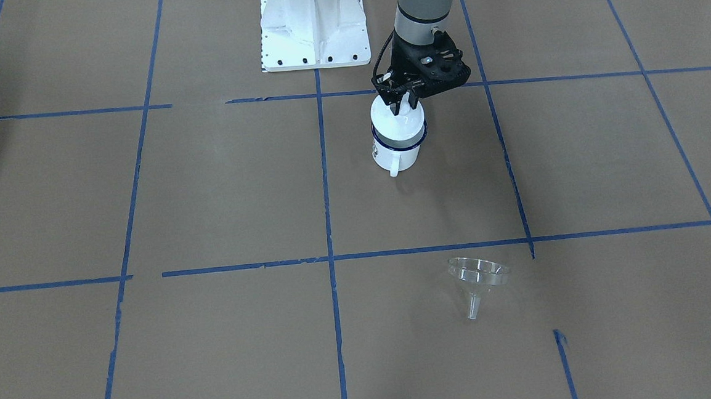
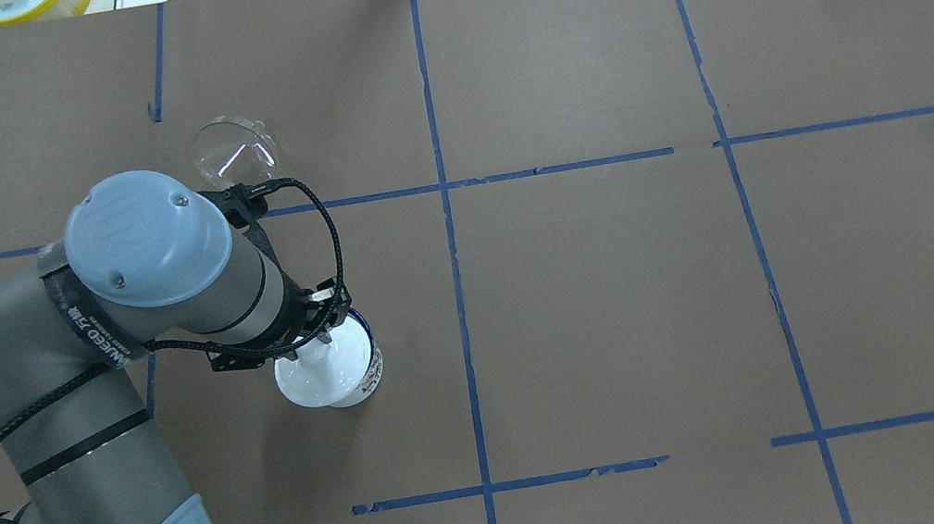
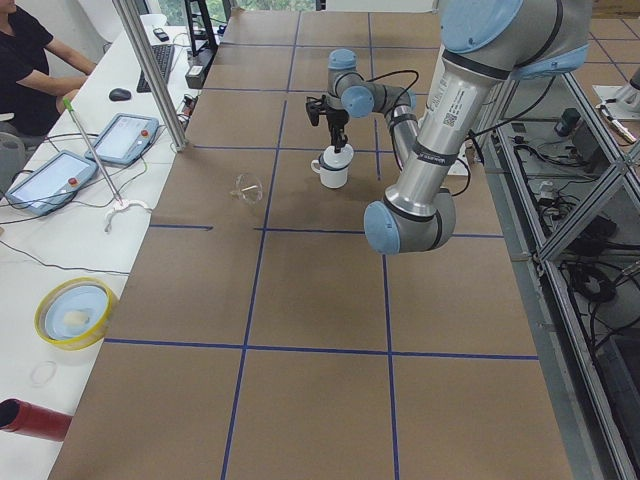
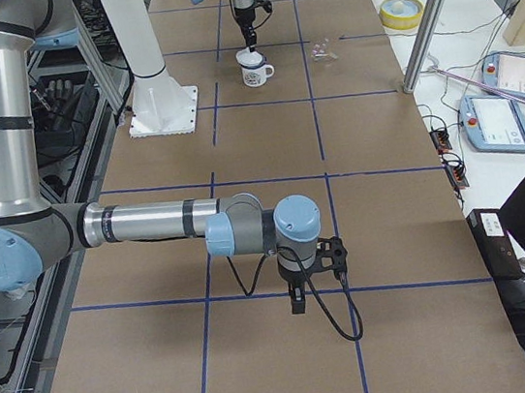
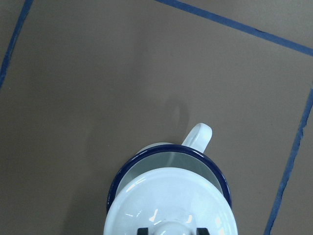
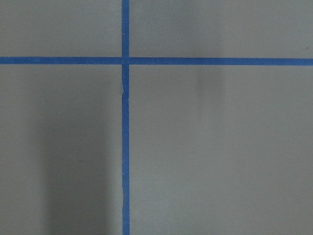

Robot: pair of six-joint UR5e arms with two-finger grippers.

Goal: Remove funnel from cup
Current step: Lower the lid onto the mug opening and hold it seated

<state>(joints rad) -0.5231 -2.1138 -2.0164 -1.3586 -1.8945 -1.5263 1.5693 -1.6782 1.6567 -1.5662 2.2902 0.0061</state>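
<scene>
The cup (image 1: 396,152) is a white mug with a dark blue rim, standing upright with its handle (image 5: 198,136) toward the operators' side. My left gripper (image 1: 404,101) is shut on the knob of a white domed lid (image 1: 397,124), holding it at the cup's mouth. In the left wrist view the lid (image 5: 171,200) covers most of the rim (image 5: 146,159). I cannot tell whether they touch. The clear funnel (image 1: 476,281) lies on the table, well apart from the cup; it also shows in the overhead view (image 2: 234,152). My right gripper (image 4: 297,299) shows only in the exterior right view, open and empty.
The white robot base plate (image 1: 313,26) is behind the cup. Blue tape lines (image 1: 325,183) grid the brown table. A yellow-rimmed dish (image 3: 75,312) and a red cylinder (image 3: 30,420) lie on the side bench with tablets (image 3: 122,138).
</scene>
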